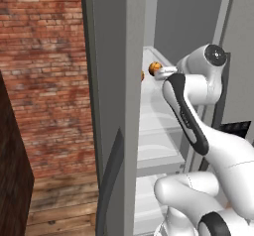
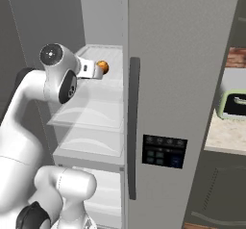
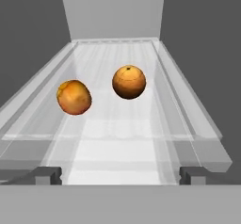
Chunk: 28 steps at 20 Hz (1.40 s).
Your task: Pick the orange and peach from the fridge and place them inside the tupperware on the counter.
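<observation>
On a pale translucent shelf [image 3: 117,143] inside the fridge [image 2: 182,79] lie two small balls. The duller, brownish orange [image 3: 129,82] lies farther in and to the right. The brighter peach [image 3: 74,97], with a yellowish patch, lies nearer on the left. My gripper [image 3: 120,176] is open, its fingertips [image 3: 47,175] wide apart and short of both fruits, with nothing between them. From the left base the orange [image 1: 155,68] shows just past the gripper [image 1: 162,72], and the peach [image 1: 142,75] peeks out from behind the door edge. The orange [image 2: 103,67] also shows beside the gripper [image 2: 95,70] from the right. The tupperware is out of view.
The open fridge door [image 1: 111,106] stands close on the left with its dark handle [image 1: 111,180]. The shut door's handle [image 2: 133,127] is on the right. Lower shelves [image 2: 91,144] sit under my arm. A pale green toaster oven [image 2: 233,103] stands on the counter [image 2: 223,134] at far right.
</observation>
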Tool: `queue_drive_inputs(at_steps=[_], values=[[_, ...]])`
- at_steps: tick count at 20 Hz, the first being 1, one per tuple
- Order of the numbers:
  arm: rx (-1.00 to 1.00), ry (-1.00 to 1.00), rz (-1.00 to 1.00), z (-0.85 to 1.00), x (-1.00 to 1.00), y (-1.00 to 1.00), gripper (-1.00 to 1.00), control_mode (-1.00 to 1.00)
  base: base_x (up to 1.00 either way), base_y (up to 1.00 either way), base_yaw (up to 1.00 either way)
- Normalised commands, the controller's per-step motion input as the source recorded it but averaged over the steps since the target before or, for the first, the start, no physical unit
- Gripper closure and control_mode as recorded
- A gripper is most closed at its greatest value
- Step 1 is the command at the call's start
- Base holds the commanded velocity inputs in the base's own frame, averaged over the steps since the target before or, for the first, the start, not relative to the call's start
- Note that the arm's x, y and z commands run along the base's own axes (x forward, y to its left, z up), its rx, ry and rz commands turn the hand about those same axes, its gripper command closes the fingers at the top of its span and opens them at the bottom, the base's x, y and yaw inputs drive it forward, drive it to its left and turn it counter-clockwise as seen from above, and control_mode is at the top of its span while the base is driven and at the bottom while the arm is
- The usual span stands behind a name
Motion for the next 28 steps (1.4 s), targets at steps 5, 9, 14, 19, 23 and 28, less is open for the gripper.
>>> queue_drive_inputs(at_steps=[5, 9, 14, 19, 23, 28], values=[[0.02, 0.03, 0.00, 0.00, 0.49, 0.00, -1.00, -1.00, 0.00, 0.00, 0.00], [0.01, 0.04, 0.00, 0.00, 0.53, 0.00, -1.00, -1.00, 0.00, 0.00, 0.00], [0.00, 0.04, 0.00, -0.02, 0.52, 0.00, -1.00, -1.00, 0.00, 0.00, 0.00], [0.00, 0.06, 0.00, -0.17, 0.48, 0.00, -1.00, -1.00, 0.00, 0.00, 0.00], [0.00, 0.05, -0.01, -0.28, 0.41, 0.00, -1.00, -1.00, 0.00, 0.00, 0.00], [0.00, 0.01, -0.02, -0.20, 0.43, 0.00, -1.00, -1.00, 0.00, 0.00, 0.00]])
